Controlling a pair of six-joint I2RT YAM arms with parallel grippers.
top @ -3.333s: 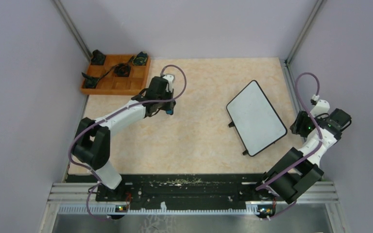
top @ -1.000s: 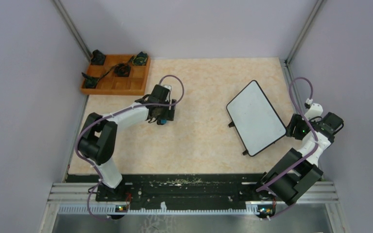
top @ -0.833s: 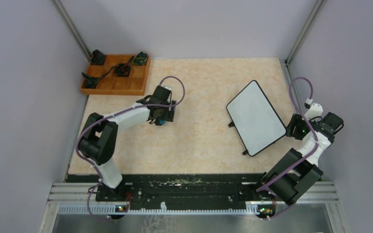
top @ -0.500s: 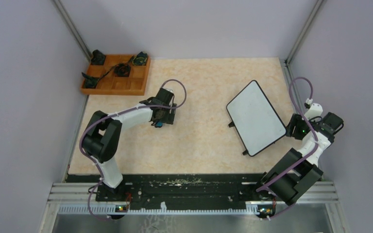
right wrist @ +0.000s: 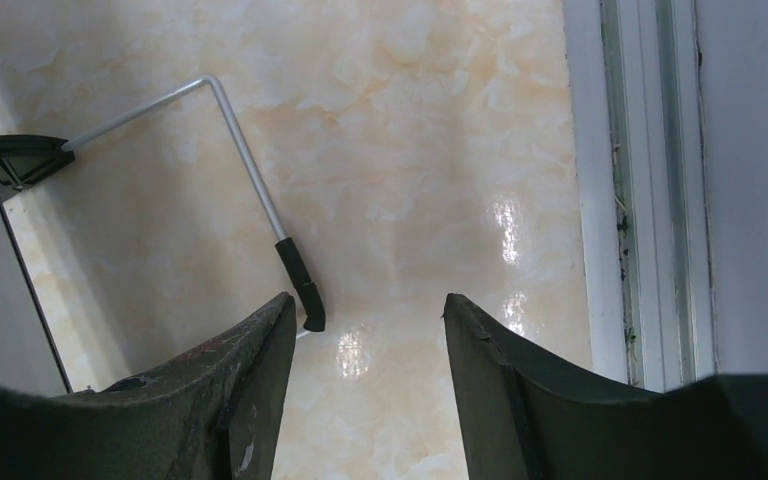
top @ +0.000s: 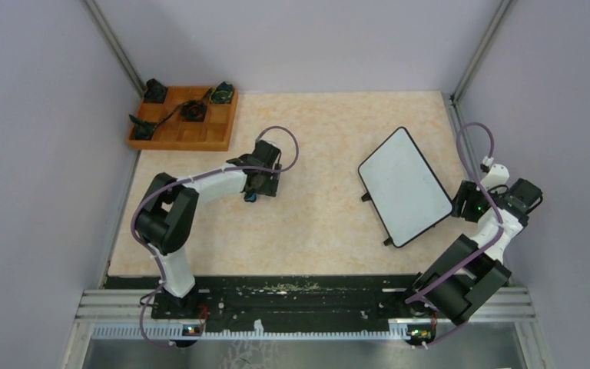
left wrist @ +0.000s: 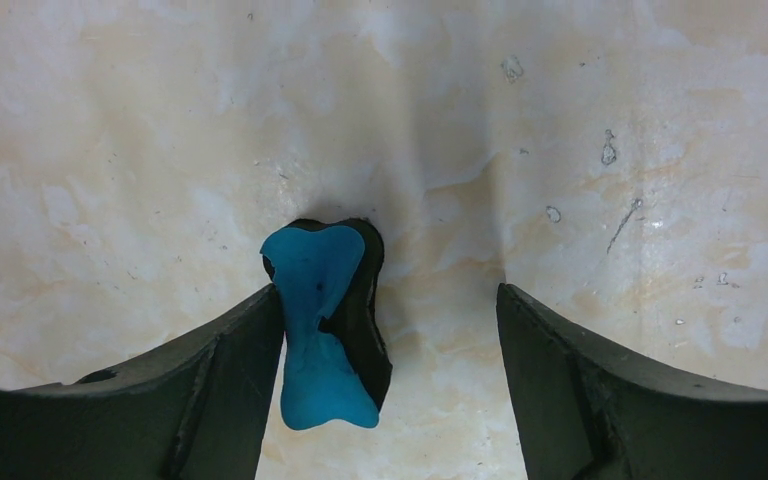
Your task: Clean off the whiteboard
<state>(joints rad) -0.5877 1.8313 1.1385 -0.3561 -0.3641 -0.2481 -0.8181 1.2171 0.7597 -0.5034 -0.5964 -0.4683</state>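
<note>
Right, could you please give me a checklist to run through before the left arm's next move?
1. The eraser sits inside the left tool: ok, against one finger.
2. The left tool is shut on the eraser: not ok, open, gap at the other finger.
3. The whiteboard is free of writing: ok, blank from above.
4. The right tool is empty: ok, open.
5. The right tool is off the whiteboard: ok; it hangs at the board's edge, over its wire stand.
</note>
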